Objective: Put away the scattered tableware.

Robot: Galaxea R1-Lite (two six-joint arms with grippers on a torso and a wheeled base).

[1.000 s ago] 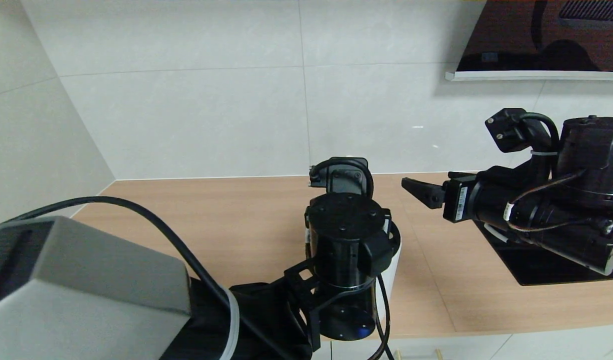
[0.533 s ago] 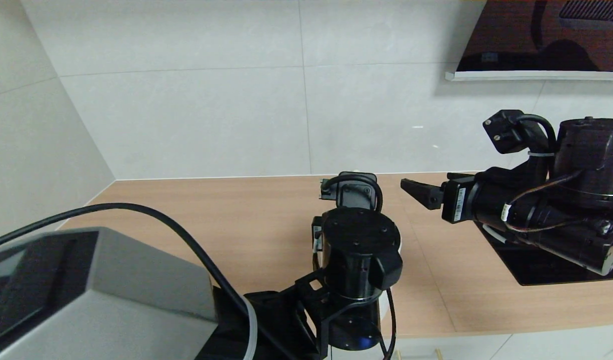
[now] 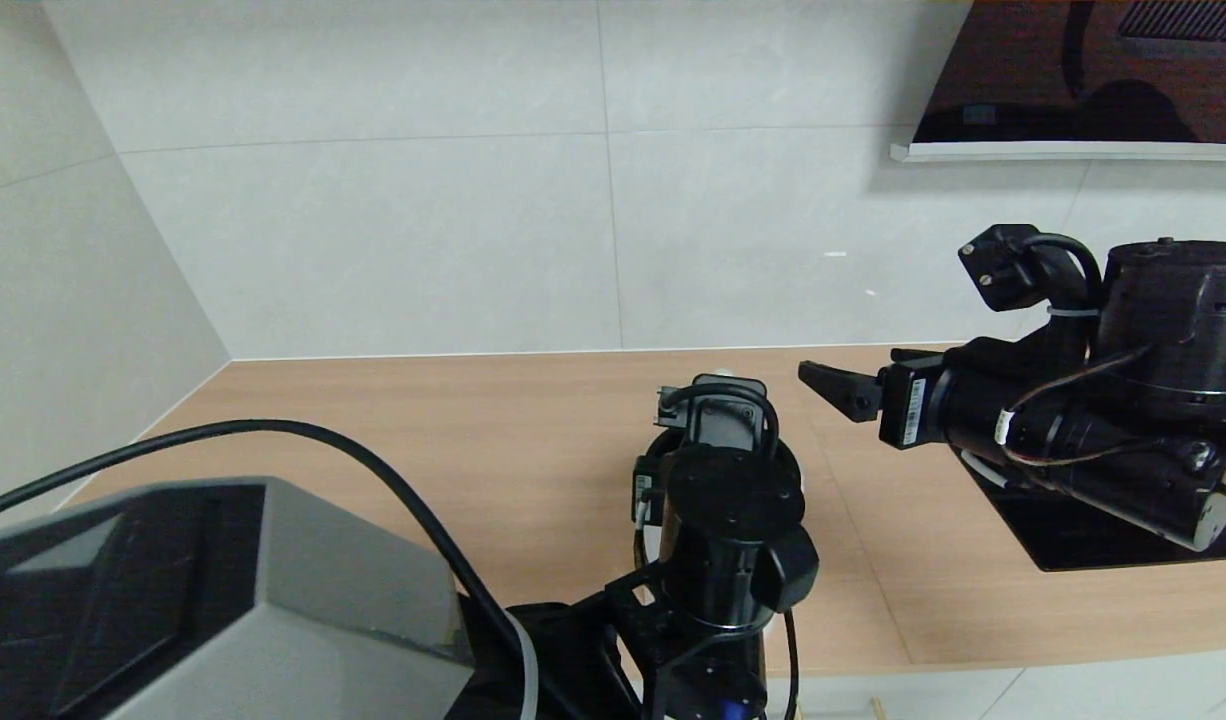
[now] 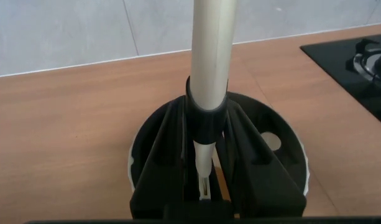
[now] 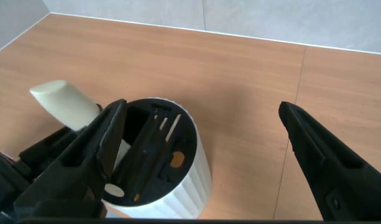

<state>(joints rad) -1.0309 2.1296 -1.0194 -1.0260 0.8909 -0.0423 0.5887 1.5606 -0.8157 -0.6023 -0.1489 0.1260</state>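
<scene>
Now | left fingers (image 4: 168, 149) clamped on cream-handled utensil (image 4: 209, 50) over white holder (image 5: 184, 180) | right fingers (image 5: 330, 165) spread wide, empty

Kitchen: wood-look countertop (image 3: 423, 450) w/ grey tiled wall (image 3: 373, 200) behind it. Black gas hob (image 4: 358, 53) w/ burner (image 4: 373, 62) sits below & behind the jaws of the right gripper (image 3: 853, 372), extractor hood (image 3: 1073, 80) on the wall above. White cutlery holder (image 5: 184, 180), utensil (image 4: 209, 62) poking into it, stands ahead of & lower than those jaws.
</scene>
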